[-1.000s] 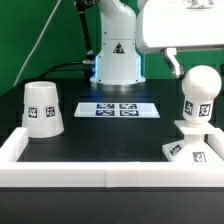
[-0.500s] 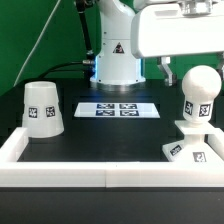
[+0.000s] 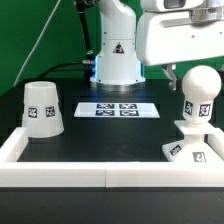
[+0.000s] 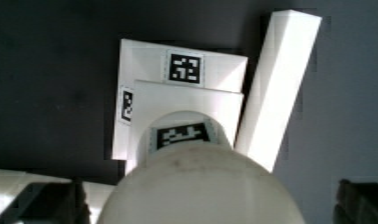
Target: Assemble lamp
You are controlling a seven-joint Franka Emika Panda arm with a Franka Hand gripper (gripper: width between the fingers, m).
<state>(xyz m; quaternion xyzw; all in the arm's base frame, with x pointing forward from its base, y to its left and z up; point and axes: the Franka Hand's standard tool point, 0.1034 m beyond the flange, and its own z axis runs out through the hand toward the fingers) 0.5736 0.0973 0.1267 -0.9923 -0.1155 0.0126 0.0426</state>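
Observation:
The rounded white bulb (image 3: 200,95) stands upright on the square stepped base (image 3: 190,146) at the exterior view's right. The truncated-cone shade (image 3: 40,108) stands alone at the exterior view's left. My gripper (image 3: 198,68) hangs just above the bulb, and one finger (image 3: 172,78) shows beside the bulb's top. In the wrist view the bulb (image 4: 200,185) fills the space between the two dark fingers (image 4: 35,200), with a gap on each side. The gripper (image 4: 200,205) is open and holds nothing. The tagged base (image 4: 177,90) lies below the bulb.
A raised white wall (image 3: 100,176) borders the black table; it also shows in the wrist view (image 4: 284,80) next to the base. The marker board (image 3: 118,108) lies at the back centre. The white robot pedestal (image 3: 117,55) stands behind it.
The gripper has come down a little towards the top of the bulb. The bulb, base and shade have not moved.

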